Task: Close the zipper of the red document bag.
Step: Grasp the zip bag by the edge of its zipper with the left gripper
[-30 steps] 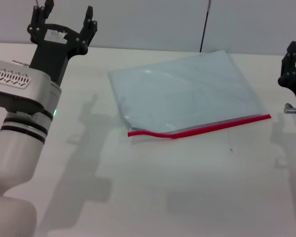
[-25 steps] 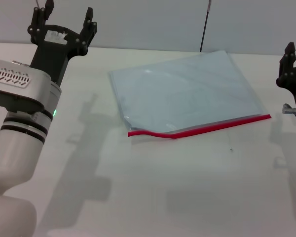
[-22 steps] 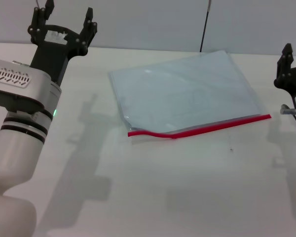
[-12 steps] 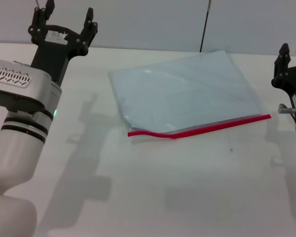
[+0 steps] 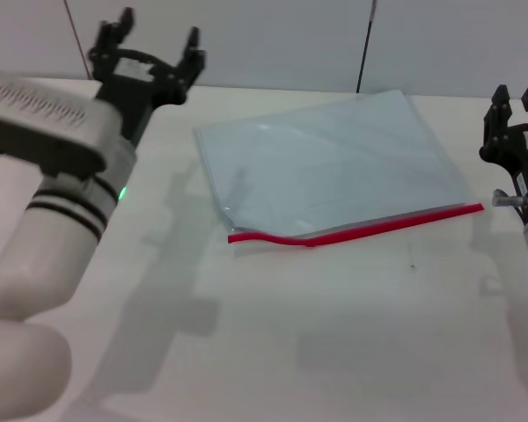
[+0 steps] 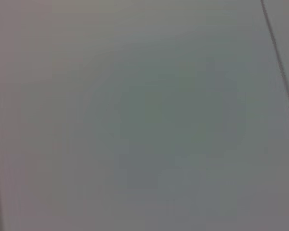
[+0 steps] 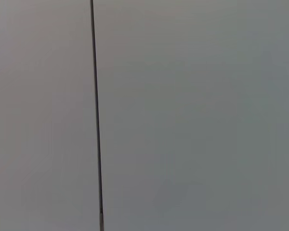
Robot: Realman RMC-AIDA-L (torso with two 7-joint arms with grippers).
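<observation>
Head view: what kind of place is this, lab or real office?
Probably a lab test bench. A bare white table stands against a plain panelled wall, holding only the red document bag with its zipper. The open left gripper and right gripper hover at the sides.

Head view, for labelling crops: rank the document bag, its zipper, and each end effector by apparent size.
1. red document bag
2. left end effector, though it sits nearer the camera
3. right end effector, partly cut off
4. zipper, long but thinnest
</observation>
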